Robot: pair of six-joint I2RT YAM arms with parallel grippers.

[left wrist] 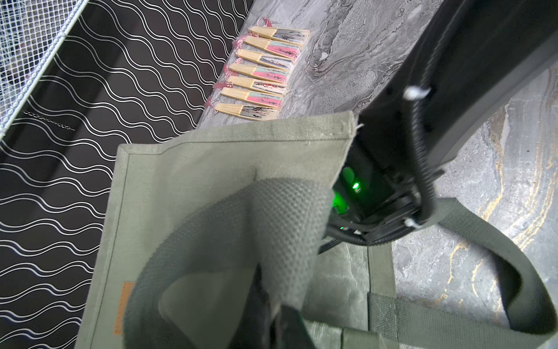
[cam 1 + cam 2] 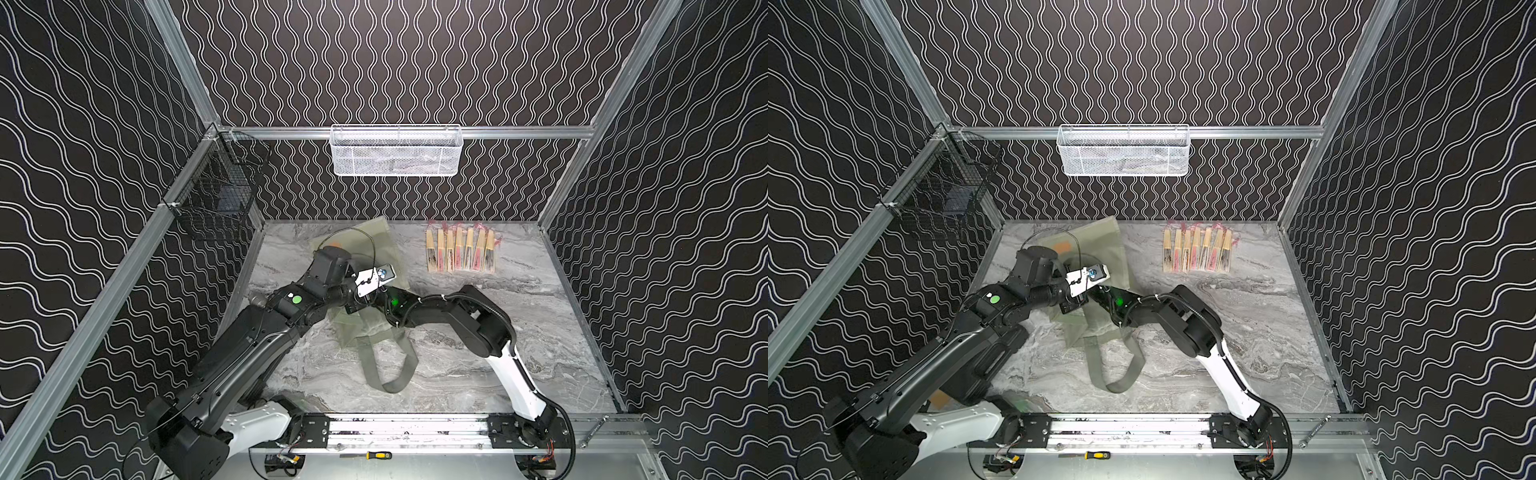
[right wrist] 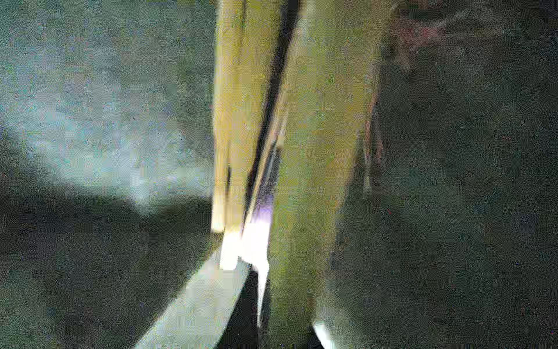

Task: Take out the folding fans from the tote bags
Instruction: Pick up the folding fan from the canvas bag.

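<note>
On the far right of the table [image 2: 540, 365], we count seven folding fans [image 2: 460, 251] lying side by side in a neat row, out of the tote bag [image 2: 376, 235] and well apart from it. That much of the job looks done.

The bag itself lies flat near the middle of the table, one strap handle [image 2: 390, 374] trailing toward the robot's base. The left fingers [image 1: 290, 323] are pressed together on one of the bag's strap handles, holding it up so that the opening gapes. The right arm [image 2: 436, 309] reaches in through that opening, and the cloth hides its fingers in both top views.

In the right wrist view we see at least two more light-wood fans [image 3: 241, 121] inside the bag, right in front of the camera. That view is too blurred for us to tell whether the right fingers are spread or pinching one of them.

We judge the task well along but unfinished. These fans, and any hidden beneath them, are yet to come out and join the row.
</note>
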